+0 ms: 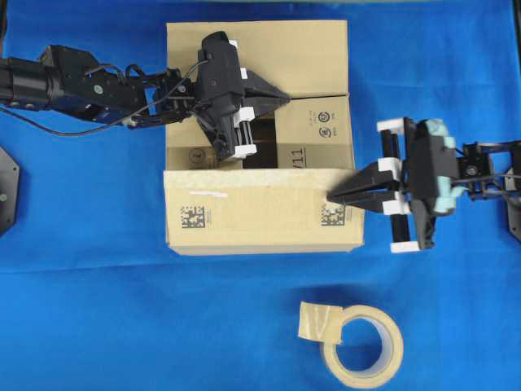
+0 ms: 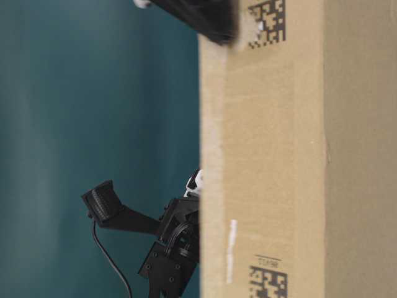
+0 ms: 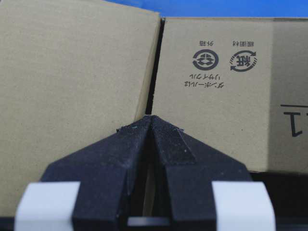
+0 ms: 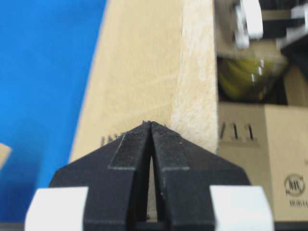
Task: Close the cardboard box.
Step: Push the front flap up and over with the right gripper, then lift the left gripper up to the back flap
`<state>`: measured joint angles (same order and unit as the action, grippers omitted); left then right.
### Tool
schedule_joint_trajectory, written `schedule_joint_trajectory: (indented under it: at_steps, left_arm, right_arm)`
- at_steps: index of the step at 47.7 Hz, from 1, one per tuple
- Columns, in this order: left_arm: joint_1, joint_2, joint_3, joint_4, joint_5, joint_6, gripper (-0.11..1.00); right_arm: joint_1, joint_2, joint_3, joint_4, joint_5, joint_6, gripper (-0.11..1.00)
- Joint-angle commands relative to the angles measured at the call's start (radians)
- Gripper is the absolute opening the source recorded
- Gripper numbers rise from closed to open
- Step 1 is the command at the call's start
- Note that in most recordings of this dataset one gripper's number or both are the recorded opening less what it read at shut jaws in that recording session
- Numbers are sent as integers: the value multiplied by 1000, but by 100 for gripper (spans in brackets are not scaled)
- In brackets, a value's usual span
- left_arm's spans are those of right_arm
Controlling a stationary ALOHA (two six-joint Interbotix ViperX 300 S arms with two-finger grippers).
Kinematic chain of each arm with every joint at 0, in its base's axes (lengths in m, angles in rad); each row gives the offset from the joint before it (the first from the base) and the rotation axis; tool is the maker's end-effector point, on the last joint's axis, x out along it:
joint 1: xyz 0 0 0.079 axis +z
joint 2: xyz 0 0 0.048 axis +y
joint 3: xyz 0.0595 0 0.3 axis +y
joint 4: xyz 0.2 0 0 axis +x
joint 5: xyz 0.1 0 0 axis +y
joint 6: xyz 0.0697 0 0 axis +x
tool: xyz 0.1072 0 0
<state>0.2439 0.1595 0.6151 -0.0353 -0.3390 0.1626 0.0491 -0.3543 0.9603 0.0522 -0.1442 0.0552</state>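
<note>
I judge the task as about half done. The large brown corrugated cardboard box [image 1: 259, 138] stands on the blue cloth [image 1: 98, 309], a little above the middle of the overhead view. Its far flap lies open, back from the opening, and a side flap with recycling marks and printed digits lies flat inside. The near flap with two QR marks is down over the near half of the opening; a dark gap remains between it and the far flap, and through this gap the right wrist view shows something yellow inside. So the far flap is left to fold, and I cannot tell about the fourth flap.

The left gripper [image 1: 281, 98] rests over the seam of the far and side flaps, its fingers pressed together, holding nothing. The right gripper [image 1: 334, 196] touches the right corner of the near flap, fingers also together. A beige tape roll [image 1: 362, 346] lies near, below the box.
</note>
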Motion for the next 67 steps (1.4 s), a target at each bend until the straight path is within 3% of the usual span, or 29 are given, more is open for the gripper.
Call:
schedule_joint_trajectory:
  at_steps: [1,27,38,46,55,67]
  left_arm:
    - [-3,-17,-6,0,-2,-3,1]
    - [-3,-34,-5,2,5,-6,1]
    - [-20,-123,-23,0,34,-8,1]
    - [-20,-210,-48,0,124,-6,1]
    - [-11,-290,-103,2,255,51,1]
    - [83,-331,-216,6,485,61,1]
  right_arm:
    - [-12,20,-14,9,3,2,0]
    - [-21,92,-9,43,2,2,0]
    - [-21,92,-11,41,-2,2,0]
    - [-21,92,-12,41,-3,2,0]
    - [-21,91,-14,43,-5,2,0]
    - [-21,91,-12,43,-18,2,0]
